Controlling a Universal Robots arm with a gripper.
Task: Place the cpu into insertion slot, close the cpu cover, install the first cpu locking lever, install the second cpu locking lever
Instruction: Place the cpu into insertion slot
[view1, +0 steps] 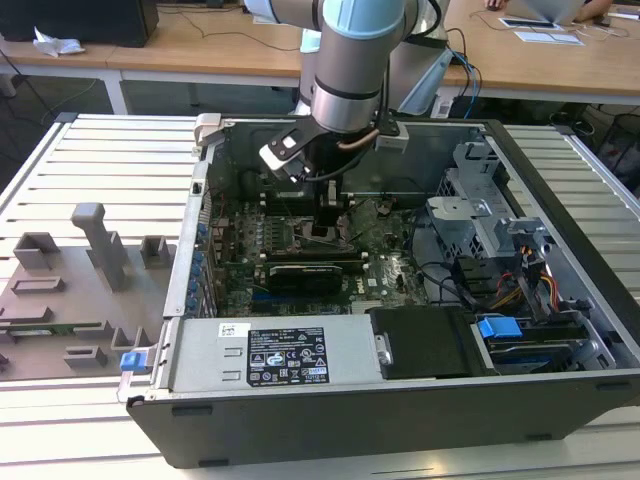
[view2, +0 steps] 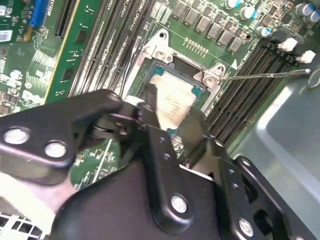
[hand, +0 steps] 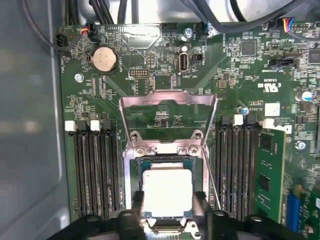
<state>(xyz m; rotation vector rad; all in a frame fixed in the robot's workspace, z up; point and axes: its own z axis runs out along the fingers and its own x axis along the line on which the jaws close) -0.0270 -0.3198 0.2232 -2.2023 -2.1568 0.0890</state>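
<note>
The gripper (hand: 169, 214) has its fingers clamped on opposite edges of the cpu (hand: 167, 190), which lies square over the CPU socket (hand: 150, 164). The cpu cover (hand: 167, 96) stands open behind the socket. Seating it well probably means keeping the chip flat and aligned, with no sideways slip.

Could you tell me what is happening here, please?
A robot arm reaches into an open computer case, with its gripper down at the processor socket. The cpu sits in or just over that socket, right at the gripper. The cpu cover stands flipped open, not yet closed.
</note>
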